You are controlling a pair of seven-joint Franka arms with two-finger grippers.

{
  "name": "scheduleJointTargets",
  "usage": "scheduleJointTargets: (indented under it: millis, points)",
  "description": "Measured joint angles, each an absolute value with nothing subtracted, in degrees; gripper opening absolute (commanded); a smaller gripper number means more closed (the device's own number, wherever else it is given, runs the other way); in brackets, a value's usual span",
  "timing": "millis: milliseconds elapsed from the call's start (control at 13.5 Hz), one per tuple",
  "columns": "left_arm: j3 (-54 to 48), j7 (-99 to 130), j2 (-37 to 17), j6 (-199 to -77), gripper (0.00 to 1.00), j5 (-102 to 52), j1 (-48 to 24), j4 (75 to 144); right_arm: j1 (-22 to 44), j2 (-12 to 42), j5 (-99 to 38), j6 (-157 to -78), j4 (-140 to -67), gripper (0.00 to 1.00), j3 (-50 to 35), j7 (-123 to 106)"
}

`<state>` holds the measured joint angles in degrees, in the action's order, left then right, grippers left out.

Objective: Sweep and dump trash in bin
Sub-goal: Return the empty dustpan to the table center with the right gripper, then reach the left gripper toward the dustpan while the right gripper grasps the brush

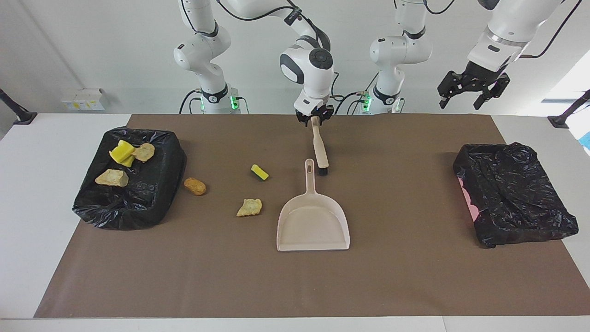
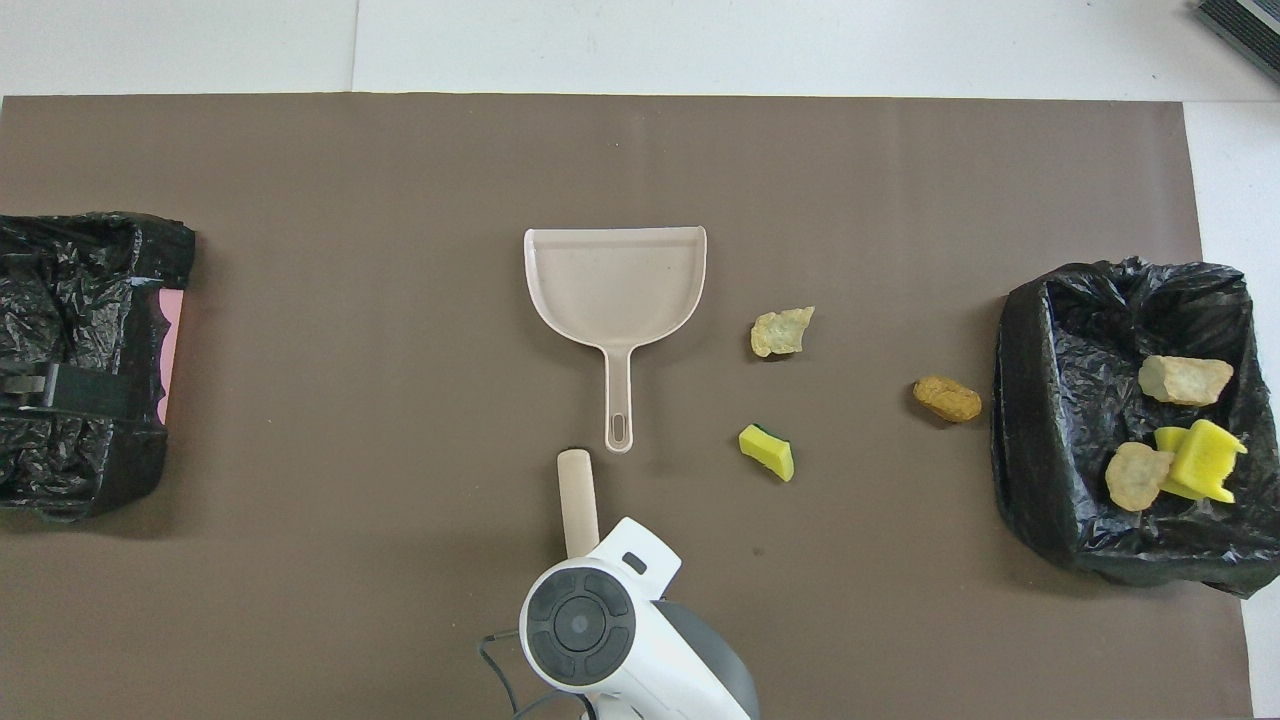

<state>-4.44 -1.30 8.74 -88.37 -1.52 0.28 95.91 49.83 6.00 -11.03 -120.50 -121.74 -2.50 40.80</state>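
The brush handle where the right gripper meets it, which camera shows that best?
The facing view: the right gripper sits at the top end of the brush handle. In the overhead view the arm's wrist covers that end, leaving only the rest of the brush visible.

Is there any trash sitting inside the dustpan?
No, the dustpan holds nothing, while the yellow sponge block lies on the brown mat beside it.

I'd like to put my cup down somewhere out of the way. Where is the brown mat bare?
Bare: the wide strip of brown mat farther from the robots than the dustpan, and the stretch between the dustpan and the closed black bag. Crowded: between the dustpan and the open bin, where three trash pieces lie.
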Motion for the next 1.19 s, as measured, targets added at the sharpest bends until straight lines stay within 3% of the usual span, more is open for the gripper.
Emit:
scheduleJointTargets:
  millis: [371, 593, 668, 742, 1187]
  points:
    - [-4.57, -0.71, 6.15, -98.32, 1.00, -3.97, -1.03, 99.27, 50.65, 6.34, -11.47, -121.66, -122.34, 0.50, -2.50, 40.80]
    - [-4.81, 6.80, 2.37, -105.38, 1.00, -4.15, -6.22, 100.28, 50.65, 6.52, -14.51, -121.78, -122.53, 0.32, -2.47, 40.80]
    - [-4.89, 9.35, 1.26, -107.75, 1.00, -4.15, -7.54, 100.34, 50.66, 6.53, -14.83, -121.78, -122.56, 0.11, -2.48, 40.80]
    - [-4.93, 10.74, 0.35, -109.50, 1.00, -4.15, -8.45, 100.36, 50.68, 6.56, -14.98, -121.78, -122.62, 0.00, -2.48, 40.80]
    - [-4.96, 16.60, -4.27, -117.66, 1.00, -4.21, -12.85, 100.49, 50.55, 6.60, -15.08, -120.23, -122.37, 0.00, -2.18, 42.62]
